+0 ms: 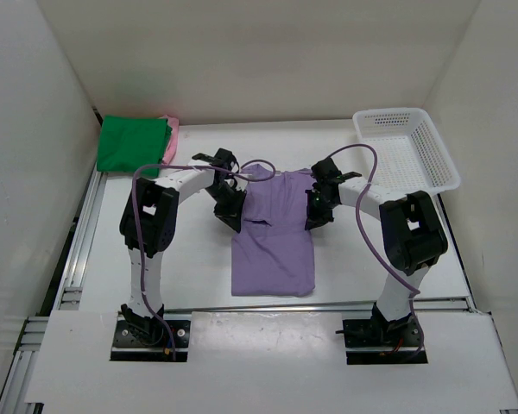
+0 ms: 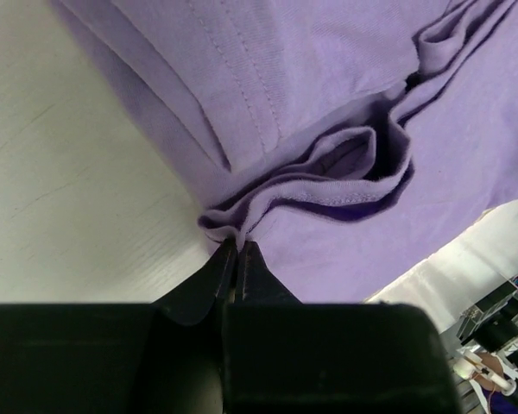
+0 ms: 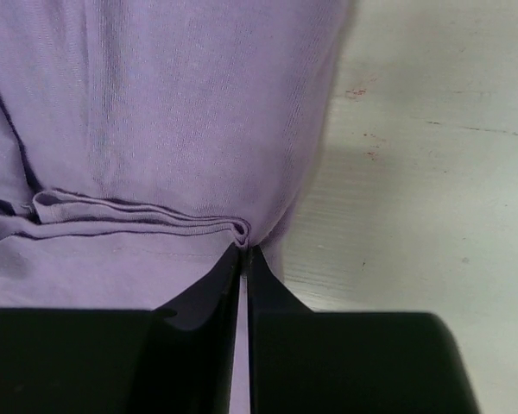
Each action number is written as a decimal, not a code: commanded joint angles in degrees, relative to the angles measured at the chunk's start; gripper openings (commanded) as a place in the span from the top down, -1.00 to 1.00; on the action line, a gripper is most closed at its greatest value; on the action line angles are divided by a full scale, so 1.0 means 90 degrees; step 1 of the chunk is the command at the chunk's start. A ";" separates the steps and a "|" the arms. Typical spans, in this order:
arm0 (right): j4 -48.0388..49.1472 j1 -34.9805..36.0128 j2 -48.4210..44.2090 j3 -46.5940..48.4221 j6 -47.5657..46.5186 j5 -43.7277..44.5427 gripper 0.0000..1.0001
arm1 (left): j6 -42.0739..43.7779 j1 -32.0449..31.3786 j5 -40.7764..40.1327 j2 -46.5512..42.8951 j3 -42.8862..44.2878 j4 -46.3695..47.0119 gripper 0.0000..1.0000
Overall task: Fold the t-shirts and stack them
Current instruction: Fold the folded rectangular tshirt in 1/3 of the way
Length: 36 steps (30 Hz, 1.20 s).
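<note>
Left pincer [image 2: 239, 246] and right pincer [image 3: 244, 250] clamp edges of purple shirt [image 1: 272, 246]; basket [image 1: 410, 155] well apart.

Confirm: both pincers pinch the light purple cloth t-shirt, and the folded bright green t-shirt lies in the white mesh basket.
Wrong: the top view shows the folded bright green t-shirt at the table's far-left corner, not in the white mesh basket.

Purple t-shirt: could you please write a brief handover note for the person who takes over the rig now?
Left gripper: jaws shut on a folded edge of the purple t-shirt.
Right gripper: jaws shut on its opposite edge.
The shirt lies mid-table, folded to a broad rectangle.
Done: green t-shirt folded at the far left corner, pink t-shirt peeking out beside it.
Left: finish folding the purple one, add it to that stack.
</note>
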 commanded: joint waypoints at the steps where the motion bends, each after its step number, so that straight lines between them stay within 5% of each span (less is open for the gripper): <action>1: 0.0172 -0.0012 -0.0159 0.0197 -0.0014 -0.0025 0.90 | 0.0045 -0.0079 0.0212 -0.0187 0.0250 -0.0044 0.80; 5: 0.0104 -0.0012 -0.0228 0.0197 0.0045 0.0063 0.63 | 0.0045 -0.0137 0.0144 -0.0334 0.0250 -0.0044 0.80; 14: 0.0103 0.0164 -0.0286 0.0333 -0.0131 0.0581 0.46 | 0.0045 -0.0196 0.0027 -0.0334 0.0309 -0.0102 0.80; 36: -0.0015 0.0555 -0.0842 0.0100 0.0230 0.2156 0.44 | 0.0045 -0.0197 -0.0032 -0.0276 0.0192 -0.0102 0.80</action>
